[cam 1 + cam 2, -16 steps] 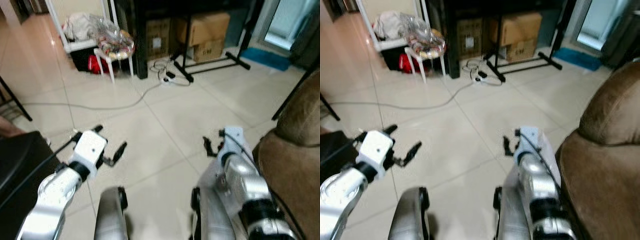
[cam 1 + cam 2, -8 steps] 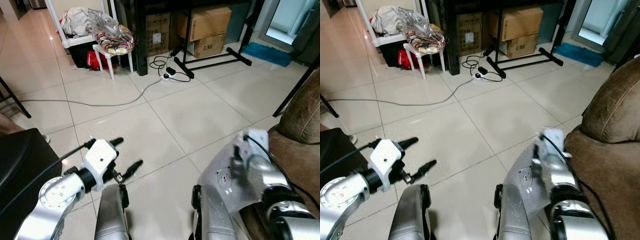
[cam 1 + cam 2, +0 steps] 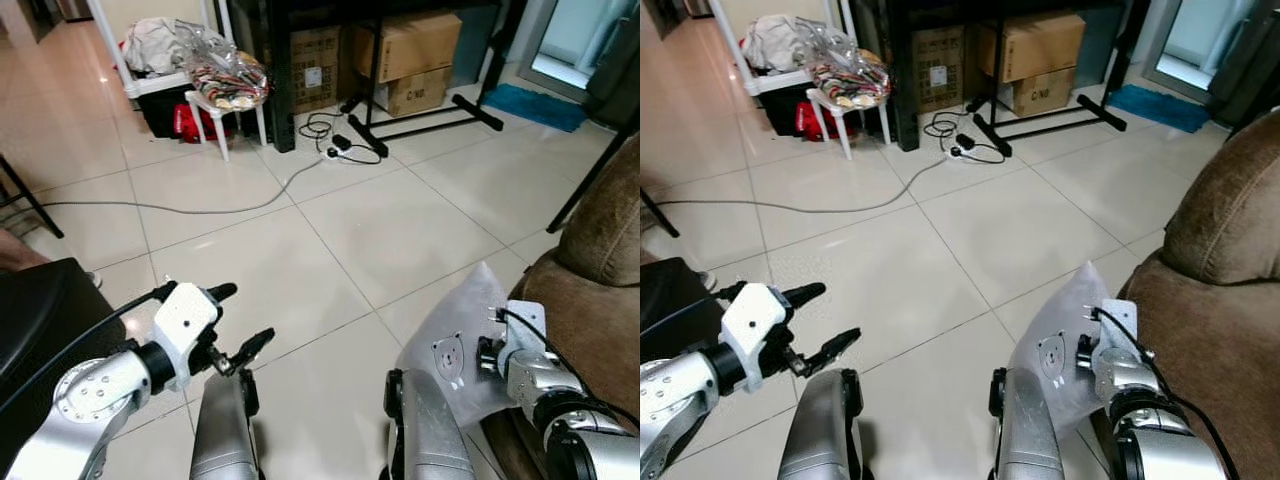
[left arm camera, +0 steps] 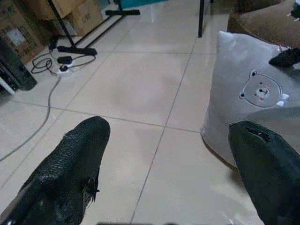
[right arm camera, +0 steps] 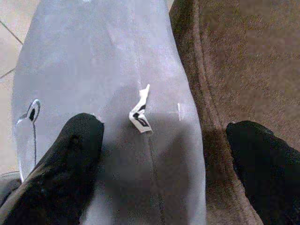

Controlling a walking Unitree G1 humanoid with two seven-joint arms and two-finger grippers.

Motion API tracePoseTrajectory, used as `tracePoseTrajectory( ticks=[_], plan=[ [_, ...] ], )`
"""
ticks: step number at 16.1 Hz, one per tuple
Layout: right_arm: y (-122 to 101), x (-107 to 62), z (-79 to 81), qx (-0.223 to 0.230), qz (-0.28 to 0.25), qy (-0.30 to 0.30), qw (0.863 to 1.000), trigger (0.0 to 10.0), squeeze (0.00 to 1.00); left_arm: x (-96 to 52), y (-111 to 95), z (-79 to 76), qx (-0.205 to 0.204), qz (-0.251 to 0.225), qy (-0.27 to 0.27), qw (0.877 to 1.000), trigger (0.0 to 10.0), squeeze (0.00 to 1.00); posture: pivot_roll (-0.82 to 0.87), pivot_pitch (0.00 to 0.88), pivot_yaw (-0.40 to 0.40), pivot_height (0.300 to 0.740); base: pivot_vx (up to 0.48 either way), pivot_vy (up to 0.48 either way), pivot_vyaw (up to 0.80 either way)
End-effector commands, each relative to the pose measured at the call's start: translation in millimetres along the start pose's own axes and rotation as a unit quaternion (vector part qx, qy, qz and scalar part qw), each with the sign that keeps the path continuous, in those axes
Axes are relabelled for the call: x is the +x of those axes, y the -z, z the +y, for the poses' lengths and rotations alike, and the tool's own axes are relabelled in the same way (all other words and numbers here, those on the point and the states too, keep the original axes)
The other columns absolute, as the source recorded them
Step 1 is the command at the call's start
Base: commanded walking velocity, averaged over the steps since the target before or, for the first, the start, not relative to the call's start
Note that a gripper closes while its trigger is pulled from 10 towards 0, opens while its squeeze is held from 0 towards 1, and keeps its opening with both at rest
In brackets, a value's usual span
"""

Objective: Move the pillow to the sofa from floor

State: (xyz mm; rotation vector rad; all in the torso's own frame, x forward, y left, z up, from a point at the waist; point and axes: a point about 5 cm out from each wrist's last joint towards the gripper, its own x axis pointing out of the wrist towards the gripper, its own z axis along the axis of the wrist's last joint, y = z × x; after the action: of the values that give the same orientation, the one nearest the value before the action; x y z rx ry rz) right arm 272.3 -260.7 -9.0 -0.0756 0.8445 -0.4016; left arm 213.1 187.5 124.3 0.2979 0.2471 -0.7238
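The grey pillow (image 3: 452,328) with a small bear face stands on the tiled floor, leaning against the front of the brown sofa (image 3: 600,260). My right gripper (image 5: 164,129) is low at the pillow's sofa-side edge. It is open, and its fingers (image 5: 75,140) are spread wide: one lies on the pillow (image 5: 117,84), the other over the sofa's fabric (image 5: 234,56). My left gripper (image 3: 242,316) hovers open over bare tiles, well to the left of the pillow (image 4: 253,89), with nothing between its fingers.
A cable (image 3: 200,208) runs across the floor to a power strip (image 3: 335,152). Farther back are a white stool with a bag (image 3: 230,90), cardboard boxes (image 3: 415,45) and a black stand (image 3: 420,125). A black object (image 3: 40,320) sits at my left.
My right arm has come down a little to the pillow's edge by the sofa, and the pillow now shows more fully. The left gripper has stayed open, shifting slightly.
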Motion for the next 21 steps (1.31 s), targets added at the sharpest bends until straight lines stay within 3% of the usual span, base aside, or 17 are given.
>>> tracePoseTrajectory(
  ticks=[1,6,7,8,10,14,21],
  plan=[
    [5,0.0,3.2,0.009,0.019,-0.008,1.0,10.0,0.0,-3.6,-5,2.0,0.006,-0.001,0.005,1.0,10.0,0.91,0.02,0.0,0.026,0.505,0.0,0.0,0.0],
    [22,-2.7,22.3,-0.011,0.061,-0.07,0.996,10.0,0.0,-1.1,-5,0.3,-0.007,0.002,0.033,0.999,10.0,0.91,0.01,0.0,0.029,0.505,0.0,0.0,0.0],
    [24,-3.1,24.7,-0.009,0.063,-0.073,0.995,7.4,0.0,-0.7,-4,-1.0,-0.014,0.008,0.047,0.999,10.0,0.91,0.02,0.0,0.028,0.505,0.0,0.0,0.0],
    [23,-3.3,26.4,-0.006,0.061,-0.077,0.995,2.9,0.0,-1.0,-4,-1.6,-0.014,0.009,0.049,0.999,10.0,0.91,0.02,0.0,0.026,0.505,0.0,0.0,0.0],
    [20,-3.9,30.7,-0.003,0.056,-0.086,0.995,0.0,0.0,-0.7,-5,-1.2,-0.015,0.006,0.049,0.999,10.0,0.91,0.02,0.0,0.023,0.505,0.0,0.0,0.0],
    [15,-6.1,44.0,-0.011,0.046,-0.111,0.993,0.0,0.0,-0.1,-6,-1.6,-0.015,0.004,0.051,0.999,10.0,0.9,0.02,0.0,0.016,0.505,0.0,0.0,0.0],
    [16,-7.5,50.8,-0.017,0.044,-0.125,0.991,0.0,0.0,-0.7,-6,-1.8,-0.015,0.006,0.051,0.999,10.0,0.9,0.03,0.0,0.009,0.505,0.0,0.0,0.0]
  ],
)
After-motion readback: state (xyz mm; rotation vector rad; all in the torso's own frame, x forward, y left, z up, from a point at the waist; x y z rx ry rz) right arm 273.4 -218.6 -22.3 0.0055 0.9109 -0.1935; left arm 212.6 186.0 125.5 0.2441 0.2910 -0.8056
